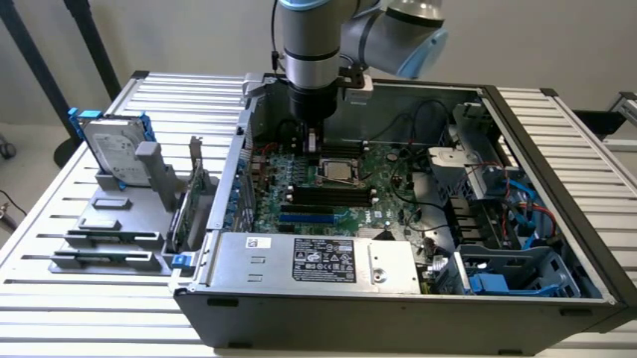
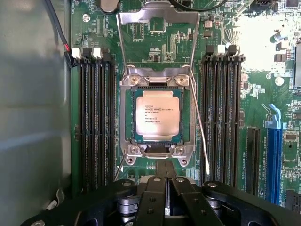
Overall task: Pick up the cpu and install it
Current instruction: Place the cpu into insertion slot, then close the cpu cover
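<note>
The exterior view stands off the arm (image 1: 313,45), high and to one side of the open computer case (image 1: 398,294). It looks down at a slant, far enough back to take in the whole case and the table (image 1: 40,224). The wrist view faces straight down onto the motherboard (image 2: 160,42) from close, past the end effector (image 2: 165,172). The 2 views share the cpu (image 2: 157,114), its socket (image 2: 128,117) and the memory slots (image 2: 96,117).

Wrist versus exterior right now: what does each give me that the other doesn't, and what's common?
Wrist view: printed text on the cpu lid, the load plate swung up, the thin lever loose, the gripper shut beside the socket. Exterior view: the hard drive propped on the grey tray outside the case, the power supply. Both: the cpu lying in the socket, not in the gripper.
</note>
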Robot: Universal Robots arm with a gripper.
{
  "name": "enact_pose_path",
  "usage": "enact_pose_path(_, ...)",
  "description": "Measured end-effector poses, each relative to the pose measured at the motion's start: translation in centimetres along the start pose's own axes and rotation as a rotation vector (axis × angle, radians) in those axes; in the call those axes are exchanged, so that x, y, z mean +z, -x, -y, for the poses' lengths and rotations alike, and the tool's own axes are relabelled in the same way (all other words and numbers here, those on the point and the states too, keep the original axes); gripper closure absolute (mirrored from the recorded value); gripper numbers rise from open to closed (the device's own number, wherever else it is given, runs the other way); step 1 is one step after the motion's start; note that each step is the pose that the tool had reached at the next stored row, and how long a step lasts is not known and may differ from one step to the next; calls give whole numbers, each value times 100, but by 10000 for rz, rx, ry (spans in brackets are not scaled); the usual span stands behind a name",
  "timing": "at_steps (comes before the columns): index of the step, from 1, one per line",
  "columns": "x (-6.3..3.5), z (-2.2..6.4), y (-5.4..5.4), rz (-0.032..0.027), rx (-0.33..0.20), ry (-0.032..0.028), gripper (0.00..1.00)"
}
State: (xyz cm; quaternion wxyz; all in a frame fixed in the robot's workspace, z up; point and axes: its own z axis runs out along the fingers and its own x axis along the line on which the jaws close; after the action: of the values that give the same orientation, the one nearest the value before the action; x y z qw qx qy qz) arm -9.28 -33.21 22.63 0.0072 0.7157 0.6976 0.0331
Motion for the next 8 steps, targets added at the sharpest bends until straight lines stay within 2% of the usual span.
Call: enact_pose_path(8,0,1,1,0,0,0,89)
